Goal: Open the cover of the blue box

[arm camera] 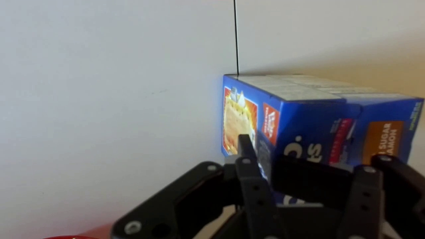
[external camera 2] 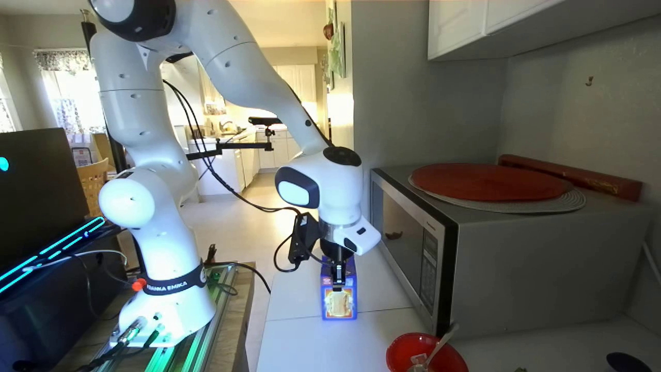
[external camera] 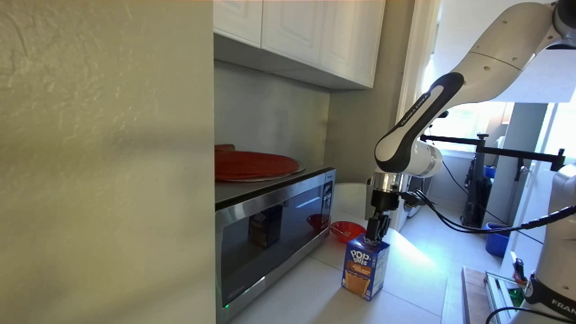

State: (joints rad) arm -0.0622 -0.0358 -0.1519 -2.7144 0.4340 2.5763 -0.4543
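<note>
Gripper [external camera: 376, 236] positioned, partly spread, at top of upright blue box [external camera: 360, 270] (from where I stand, no hold is discernible).

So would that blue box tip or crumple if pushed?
The blue box stands taller than wide, so a high push might tip it. Being flat-sided, it is unlikely to roll. It looks like printed cardboard, so squeezing would probably dent it.

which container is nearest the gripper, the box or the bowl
The box: the gripper overlaps it in all three views. In an exterior view, the bowl stands well apart from both.
</note>
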